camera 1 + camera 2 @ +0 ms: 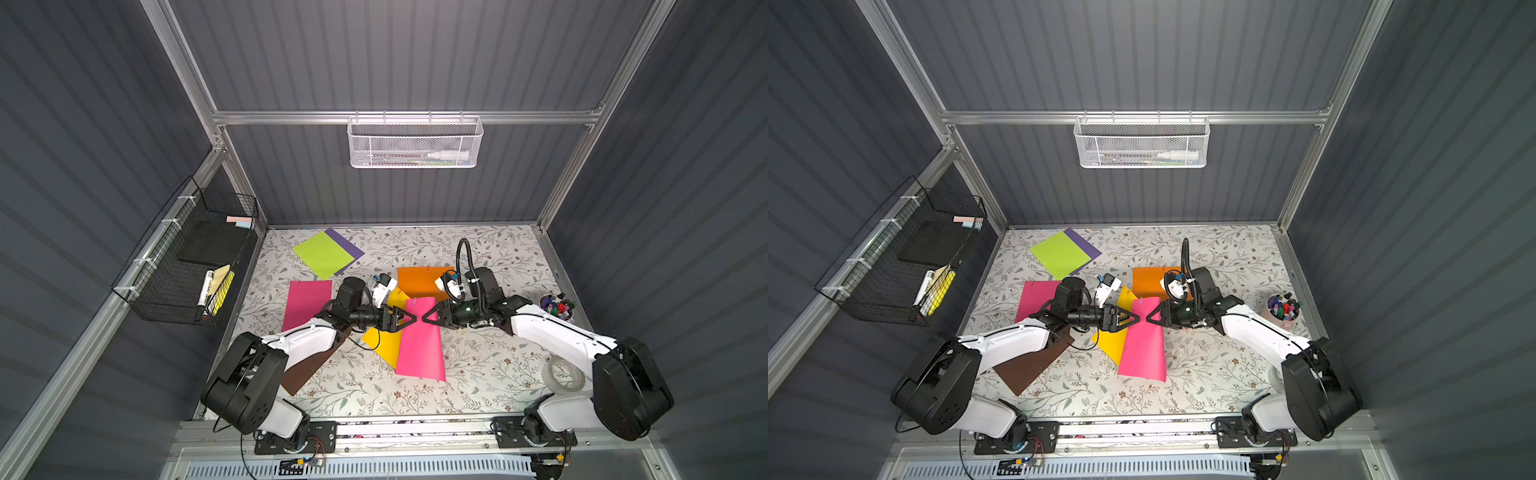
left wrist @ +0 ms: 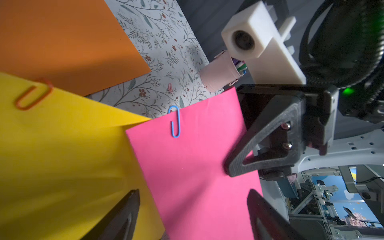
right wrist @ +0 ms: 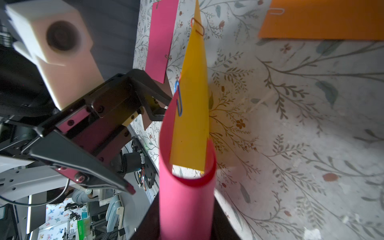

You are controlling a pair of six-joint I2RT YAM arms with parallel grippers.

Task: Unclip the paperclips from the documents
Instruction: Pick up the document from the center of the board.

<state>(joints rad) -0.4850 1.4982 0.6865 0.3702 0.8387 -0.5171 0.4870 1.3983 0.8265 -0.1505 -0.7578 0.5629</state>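
Note:
A pink document [image 1: 420, 347] lies mid-table over a yellow one [image 1: 384, 343], its far end lifted and curled. My right gripper [image 3: 187, 199] is part open around that curled edge. A blue paperclip [image 2: 175, 121] sits on the pink sheet's far edge, and shows on it in the right wrist view too [image 3: 179, 100]. My left gripper [image 2: 193, 192] faces the right one [image 1: 427, 318] with its jaws open wide over the pink sheet, holding nothing. An orange paperclip [image 2: 33, 96] is on the yellow sheet and a pale one [image 3: 276, 10] on the orange document [image 1: 419, 282].
Lime green [image 1: 322, 253], purple [image 1: 349, 246], magenta [image 1: 305, 305] and brown [image 1: 305, 368] sheets lie to the left. A marker cup [image 1: 557, 306] and a tape roll [image 1: 563, 376] stand at the right. A black wire basket [image 1: 195, 266] hangs on the left wall.

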